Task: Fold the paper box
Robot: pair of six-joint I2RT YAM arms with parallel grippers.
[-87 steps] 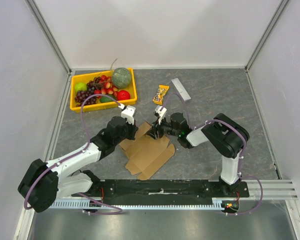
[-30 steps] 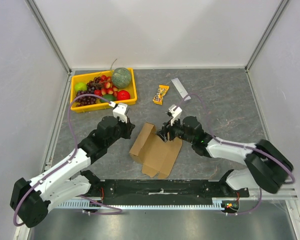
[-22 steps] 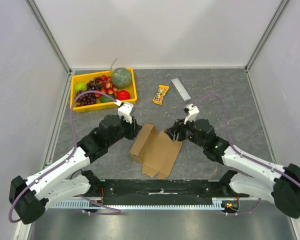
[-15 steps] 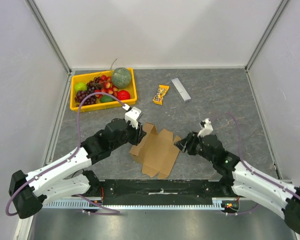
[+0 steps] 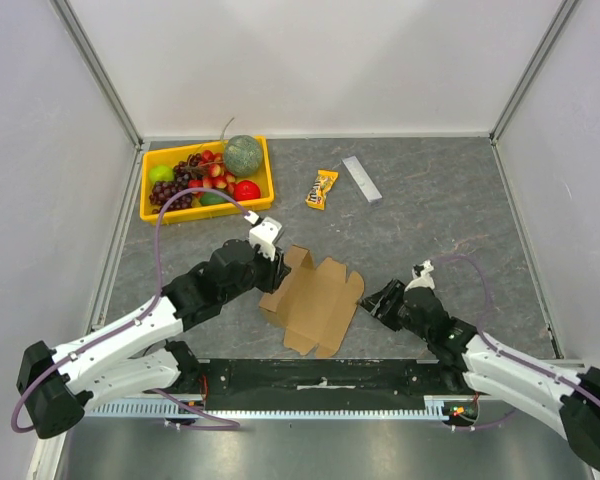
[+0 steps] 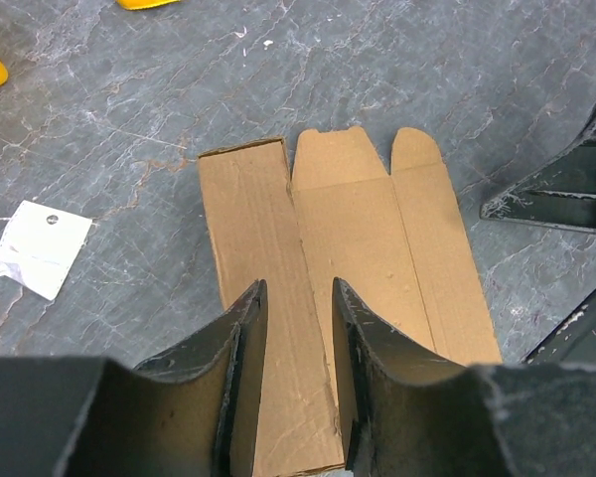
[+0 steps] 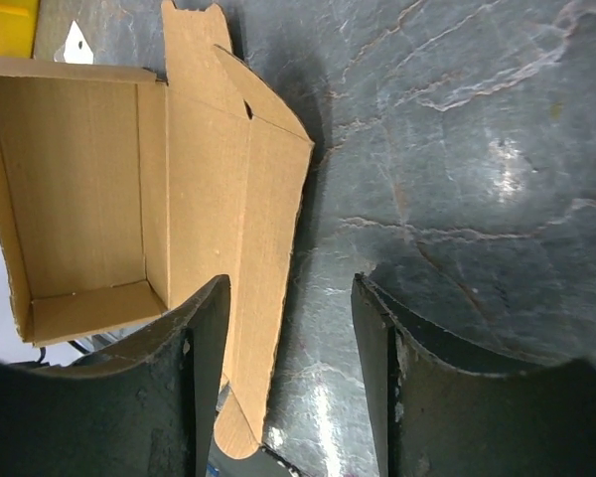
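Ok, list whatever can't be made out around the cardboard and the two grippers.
- Top view: the left gripper has its tips under its own wrist, so contact with the paper box can't be told.
- Left wrist view: the box's near end is hidden behind the fingers and cut by the bottom edge.
- Top view: the snack packet has print too small to read.

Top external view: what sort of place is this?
Probably a lab robot cell: white panel walls on aluminium posts enclose a grey table, the left arm and right arm are bolted at its near edge, with staged props: a yellow fruit tray and the paper box.
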